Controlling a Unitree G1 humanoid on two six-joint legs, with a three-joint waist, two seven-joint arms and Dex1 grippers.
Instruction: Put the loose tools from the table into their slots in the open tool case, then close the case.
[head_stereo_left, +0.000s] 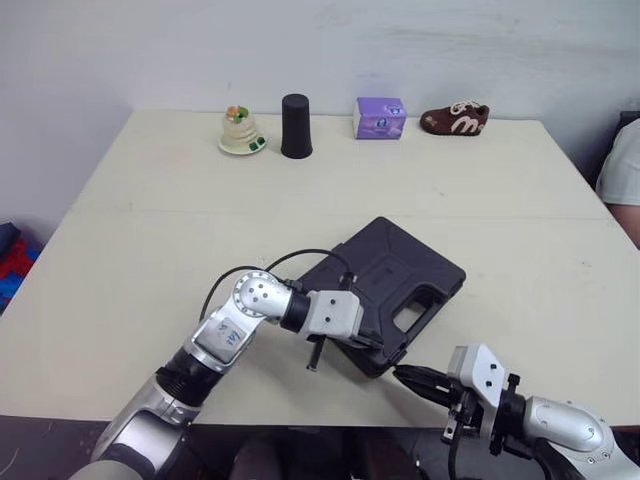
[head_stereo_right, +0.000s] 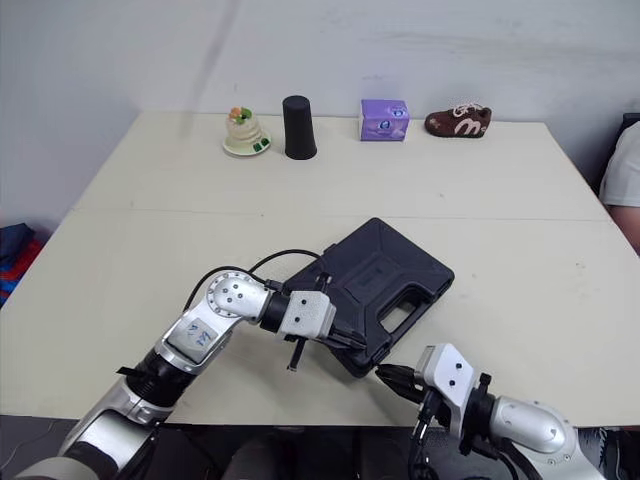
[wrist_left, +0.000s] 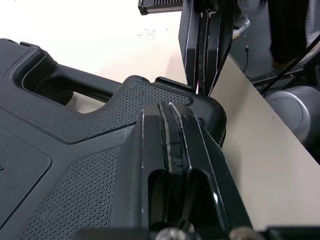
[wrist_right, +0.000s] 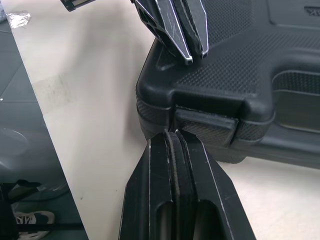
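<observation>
Right wrist view gave me my clearest read. The right gripper (wrist_right: 175, 134) had its two black fingers pressed flat together with nothing between them. Its tips sat right at the latch (wrist_right: 205, 122) on the front edge of the tool case (wrist_right: 240, 60). I could not tell whether they touched it or stopped just short.

The left gripper (wrist_right: 192, 55) came in from the opposite side. Its fingers were likewise pinched together and empty, and the tips pointed down onto the stippled lid at the near corner, just above that latch. From the left wrist camera the two grippers faced each other across this corner, close together but apart.

The case itself was black, with its lid down. It lay flat and turned at an angle on the table (head_stereo_left: 150, 250), close to the robot's edge. Its handle cut-out (head_stereo_left: 412, 318) lay along the side facing the robot's right.

Well away, along the far edge of the table, I saw a row of things. From the robot's left they were a small dish (head_stereo_left: 241, 133) with something pale heaped on it, a black cup (head_stereo_left: 296, 126) standing upside down, a purple box (head_stereo_left: 380, 118) and a brown shoe (head_stereo_left: 455, 118). A person (head_stereo_left: 622, 170) in a white sleeve was at the robot's far right.
</observation>
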